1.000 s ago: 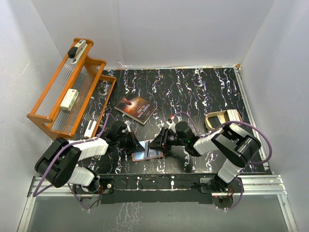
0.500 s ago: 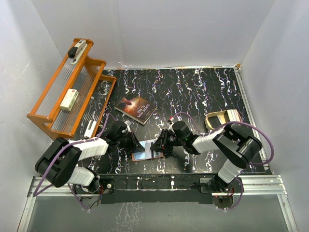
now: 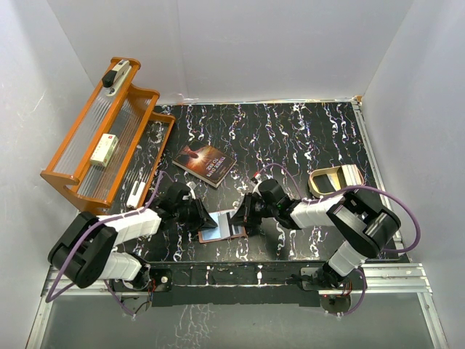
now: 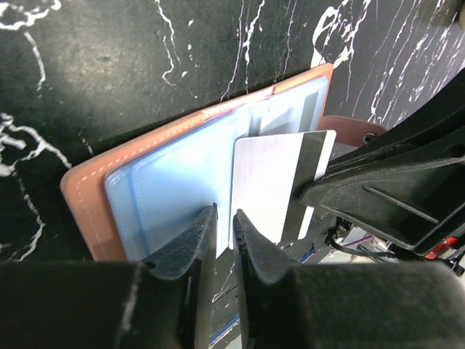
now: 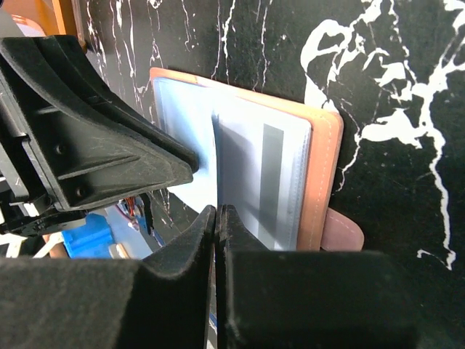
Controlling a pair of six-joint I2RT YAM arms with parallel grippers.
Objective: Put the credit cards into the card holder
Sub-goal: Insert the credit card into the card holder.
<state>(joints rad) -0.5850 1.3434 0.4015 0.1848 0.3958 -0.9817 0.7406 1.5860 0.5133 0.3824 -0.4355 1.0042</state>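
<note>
Top external view: the black marbled tabletop point(image 3: 312, 138) carries a dark book point(image 3: 204, 163) toward the back. Well apart from it, near the front edge, the card holder point(image 3: 218, 227) lies open and flat between the two arms. Both wrist views show its pale blue clear sleeves facing up inside the reddish leather. One credit card point(image 4: 265, 182), white with a dark stripe, lies over them. In the right wrist view another striped card seems to sit under clear plastic, so I judge that one already in a pocket.

The step in hand looks like seating the white card. The next move calls for pushing it into the sleeve until it is fully in, while the holder is kept from sliding. A thin sleeve leaf could buckle under the push.

The left tool point(image 4: 224, 222) hovers low over the holder, jaws a narrow slit apart with nothing visibly between them, tips just beside the card's edge. The right tool point(image 5: 217, 214) is closed tight, its tips meeting at the edge of the white card. Whether it pinches that card or only touches it I cannot tell.
</note>
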